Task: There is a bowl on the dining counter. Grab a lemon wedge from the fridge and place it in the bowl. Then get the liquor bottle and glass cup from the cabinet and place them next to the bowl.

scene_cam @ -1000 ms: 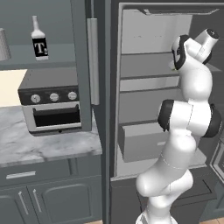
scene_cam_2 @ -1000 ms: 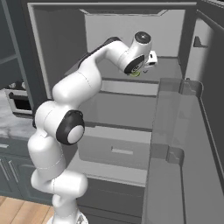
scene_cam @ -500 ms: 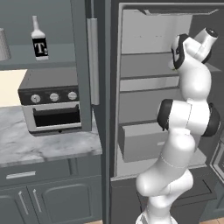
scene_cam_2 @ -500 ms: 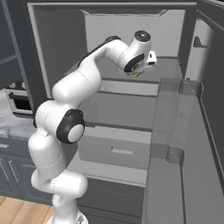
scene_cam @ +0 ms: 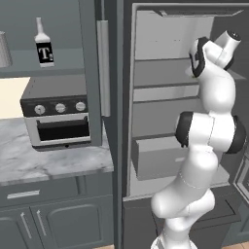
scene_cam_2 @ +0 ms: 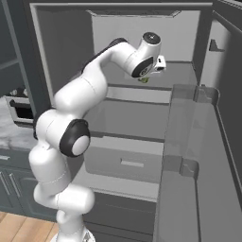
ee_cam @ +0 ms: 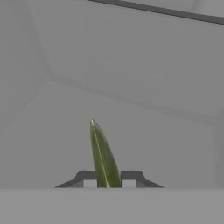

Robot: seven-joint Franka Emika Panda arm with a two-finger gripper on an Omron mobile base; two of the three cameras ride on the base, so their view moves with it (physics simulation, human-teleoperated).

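The fridge (scene_cam_2: pixel 127 33) stands open, and my arm reaches onto its upper shelf (scene_cam_2: pixel 184 75). In the hand view my gripper (ee_cam: pixel 109 183) is shut on the lemon wedge (ee_cam: pixel 103 157), a thin green-yellow sliver that stands up between the two fingertips (ee_cam: pixel 89 182). From the right base view the gripper (scene_cam_2: pixel 145 79) points down at the shelf with the lemon wedge (scene_cam_2: pixel 143 81) under it. To the left, the open cabinet (scene_cam: pixel 90 73) holds the liquor bottle (scene_cam: pixel 44 43) and the glass cup (scene_cam: pixel 4 48) on its shelf. The bowl and the dining counter are out of view.
A toaster oven (scene_cam: pixel 58 114) sits on the marble worktop (scene_cam: pixel 44 163) under the cabinet. The fridge door (scene_cam_2: pixel 189 156), with its clear shelves, hangs open close on the arm's right. A drawer (scene_cam: pixel 155 158) sits low inside the fridge.
The jaws have closed from wide apart onto the lemon wedge. The arm has hardly moved.
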